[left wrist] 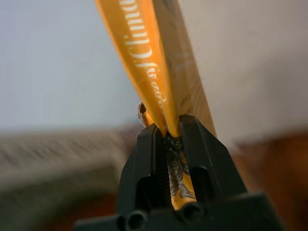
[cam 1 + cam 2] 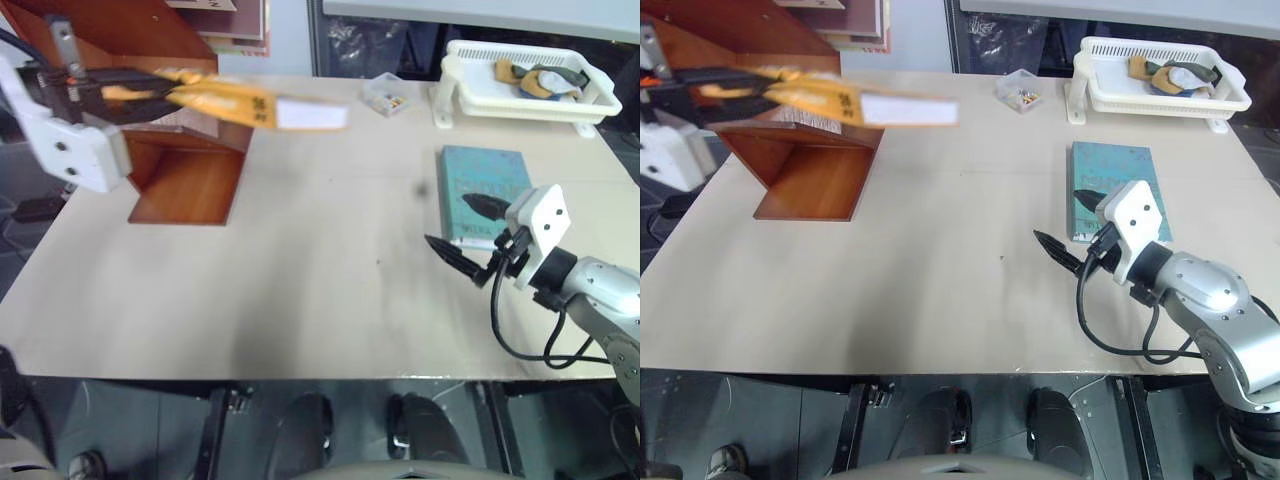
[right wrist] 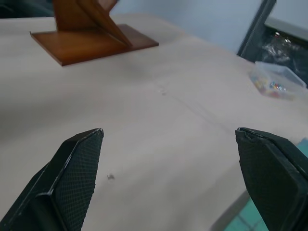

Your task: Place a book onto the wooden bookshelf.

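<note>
The book (image 2: 245, 105), a thick orange-yellow paperback, is off the counter (image 2: 300, 270) and held roughly level in the air by the left claw (image 2: 150, 92), its pale page edges pointing toward the middle of the counter; the left claw is clamped on the book, and the left wrist view shows the two black fingers (image 1: 202, 144) pinching it at one end, with the orange spine and its white lettering running away from them; the book hangs in front of the wooden bookshelf (image 2: 185, 165), over that unit's slanted lower board, and whether it touches any board cannot be told. The bookshelf stands at the far left of the counter, reddish-brown, with a flat base board lying on the surface; other books rest on its upper part.

The right claw (image 2: 1078, 232) hovers low over the near right part of the counter with its fingers spread wide and nothing between them; in the right wrist view the two textured pads (image 3: 79, 163) stand well apart over bare counter. Just beyond it lies a thin teal book (image 2: 485, 185), flat on the counter; a white plastic basket (image 2: 470, 85) with a few items inside sits at the far right; a small clear box (image 2: 386, 95) of coloured bits sits near the basket.
</note>
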